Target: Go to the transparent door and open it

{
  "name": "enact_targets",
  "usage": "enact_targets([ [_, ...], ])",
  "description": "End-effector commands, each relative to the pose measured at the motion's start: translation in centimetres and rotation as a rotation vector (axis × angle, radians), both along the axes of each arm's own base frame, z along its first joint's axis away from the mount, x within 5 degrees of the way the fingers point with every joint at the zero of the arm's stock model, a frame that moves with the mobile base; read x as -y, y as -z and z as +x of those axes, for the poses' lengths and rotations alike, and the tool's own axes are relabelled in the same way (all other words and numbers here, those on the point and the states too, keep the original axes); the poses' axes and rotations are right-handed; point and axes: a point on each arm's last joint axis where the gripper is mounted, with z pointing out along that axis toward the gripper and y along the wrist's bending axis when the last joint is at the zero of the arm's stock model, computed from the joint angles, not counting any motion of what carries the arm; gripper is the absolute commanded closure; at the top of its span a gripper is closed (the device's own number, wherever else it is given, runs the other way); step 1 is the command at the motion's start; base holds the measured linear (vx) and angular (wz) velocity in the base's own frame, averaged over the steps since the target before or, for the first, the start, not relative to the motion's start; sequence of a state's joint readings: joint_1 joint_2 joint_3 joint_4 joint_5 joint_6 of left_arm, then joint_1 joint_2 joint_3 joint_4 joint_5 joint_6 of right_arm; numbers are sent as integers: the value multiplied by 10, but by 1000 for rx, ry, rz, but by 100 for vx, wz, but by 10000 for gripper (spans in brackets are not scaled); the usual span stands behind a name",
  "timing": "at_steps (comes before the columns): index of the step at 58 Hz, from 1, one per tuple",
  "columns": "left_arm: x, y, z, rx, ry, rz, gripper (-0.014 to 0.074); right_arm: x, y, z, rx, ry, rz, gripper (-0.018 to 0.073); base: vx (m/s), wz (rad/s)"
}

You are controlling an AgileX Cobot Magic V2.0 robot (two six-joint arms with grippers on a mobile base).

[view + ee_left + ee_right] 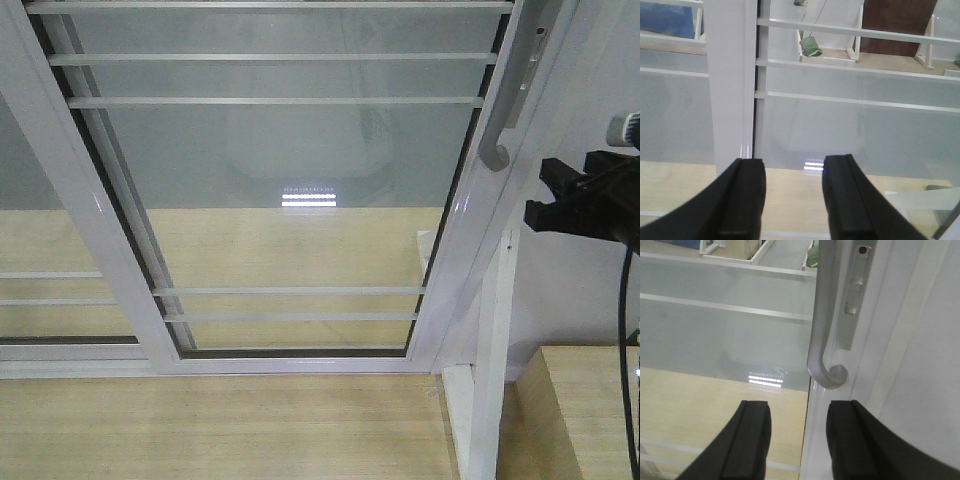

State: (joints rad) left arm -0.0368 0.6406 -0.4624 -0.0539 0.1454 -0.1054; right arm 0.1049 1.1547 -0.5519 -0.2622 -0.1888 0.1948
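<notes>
The transparent door (290, 200) is a clear glass panel in a white frame with thin horizontal white bars, filling the front view. Its curved grey pull handle (505, 110) sits on the right stile. In the right wrist view the handle (822, 320) hangs just above and between my open right gripper (797, 412), not touching it. The right gripper (580, 200) shows at the right edge of the front view, right of the handle. My left gripper (792, 167) is open and empty, facing the glass beside a white frame post (730, 80).
A second white-framed glass panel (40, 260) without a handle overlaps at the left. A white door-frame post (490, 370) stands at the lower right beside a wooden block (585, 410). Wooden floor (220, 430) lies below. A latch plate (855, 295) sits beside the handle.
</notes>
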Motion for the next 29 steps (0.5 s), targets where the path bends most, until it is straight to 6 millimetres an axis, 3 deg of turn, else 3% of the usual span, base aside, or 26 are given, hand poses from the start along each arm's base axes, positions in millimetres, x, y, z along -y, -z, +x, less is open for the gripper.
enact_targets([
  [1, 1, -18, 3, 106, 0, -12, 185, -7, -22, 23, 173, -42, 33, 197, 0, 0],
  [18, 1, -17, 3, 96, 1, -12, 187, -14, -23, 91, 193, -72, -68, 197, 0, 0],
  [29, 1, -12, 2, 35, 4, -10, 187, -9, -24, 123, 202, 39, 20, 197, 0, 0],
])
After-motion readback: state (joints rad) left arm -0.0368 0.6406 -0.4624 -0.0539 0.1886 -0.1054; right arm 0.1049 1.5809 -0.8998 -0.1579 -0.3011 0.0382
